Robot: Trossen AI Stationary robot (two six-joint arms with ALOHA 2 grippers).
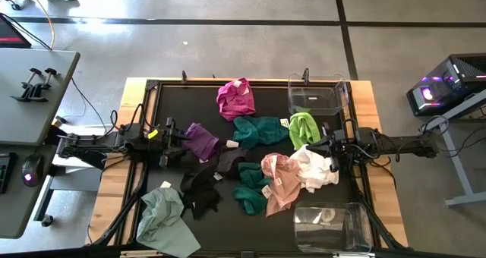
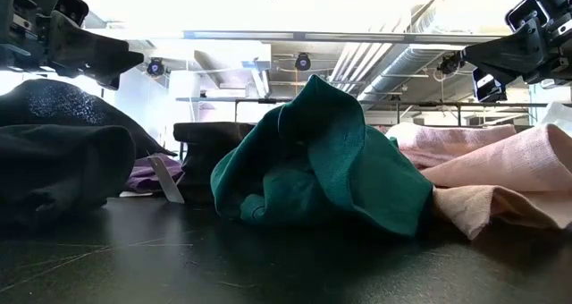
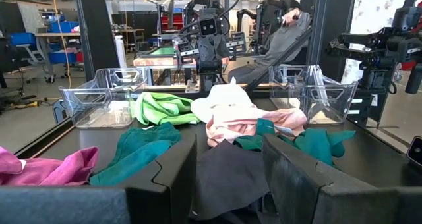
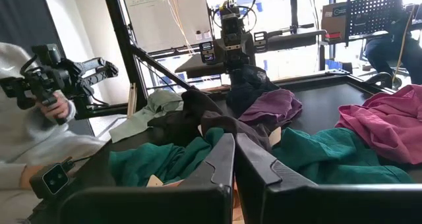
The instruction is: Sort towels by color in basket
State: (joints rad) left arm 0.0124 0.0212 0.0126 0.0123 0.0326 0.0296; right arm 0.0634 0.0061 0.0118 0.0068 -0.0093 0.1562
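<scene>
Hovering over heaped towels (image 1: 258,163), the left tool (image 1: 173,133) gapes empty; the right tool (image 1: 328,146) is pinched together.

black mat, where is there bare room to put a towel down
Bare mat lies left of the magenta towel, and along the near edge between the mint towel and the clear bin. The middle is crowded with towels.
</scene>
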